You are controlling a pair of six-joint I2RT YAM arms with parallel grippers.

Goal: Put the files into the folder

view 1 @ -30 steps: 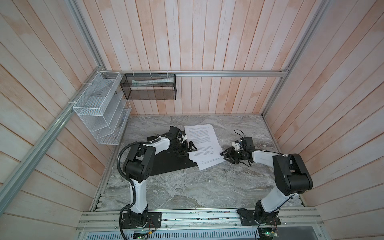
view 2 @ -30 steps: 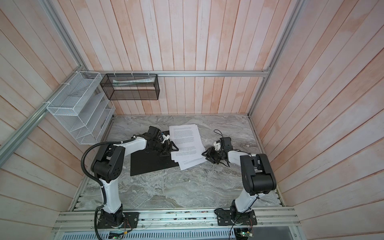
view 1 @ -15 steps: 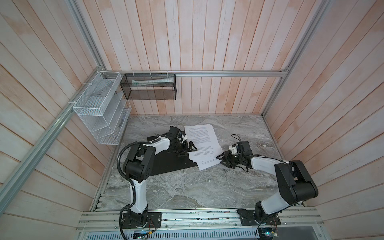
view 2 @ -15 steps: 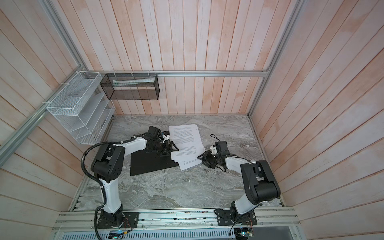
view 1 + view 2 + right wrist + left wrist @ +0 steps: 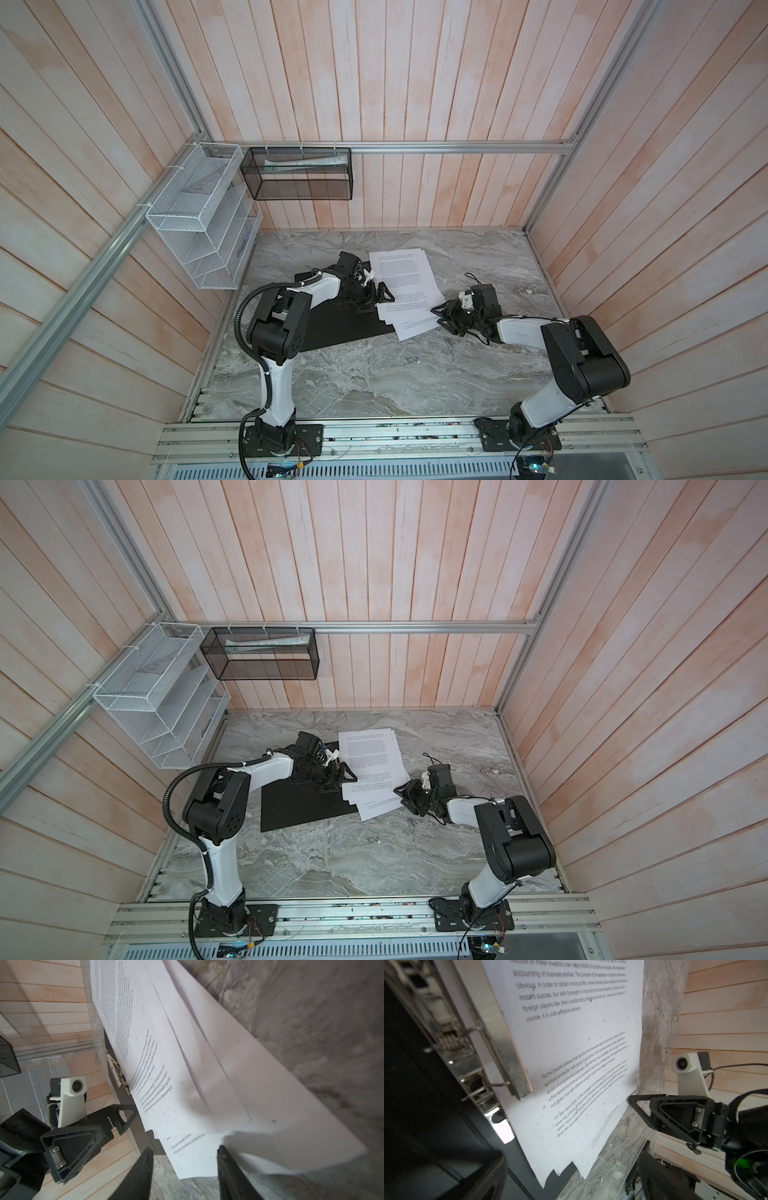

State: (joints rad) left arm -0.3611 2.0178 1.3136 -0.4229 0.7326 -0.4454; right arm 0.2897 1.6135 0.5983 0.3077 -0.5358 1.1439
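The folder (image 5: 340, 328) (image 5: 303, 808) lies open and flat on the marble table, black inside up, with its metal clip (image 5: 508, 1059) raised. The files (image 5: 401, 282) (image 5: 372, 758) (image 5: 571, 1064) (image 5: 187, 1064), several fanned white printed sheets, rest partly on the folder's right side and partly on the table. My left gripper (image 5: 376, 297) (image 5: 338, 781) stands wide open at the sheets' left edge by the clip. At the lower sheets' right edge my right gripper (image 5: 442, 318) (image 5: 405, 796) (image 5: 184, 1153) is open, with a sheet corner lying between its fingers (image 5: 226, 1167).
A white wire mesh organizer (image 5: 199, 220) hangs on the left wall and a black mesh basket (image 5: 297, 174) on the back wall. Bare marble table (image 5: 374, 374) stretches in front of the folder. An aluminium rail (image 5: 374, 432) runs along the front edge.
My right gripper has slid left across the table up to the sheets' right edge, and its fingers have parted a little. The left arm, folder and sheets have not moved.
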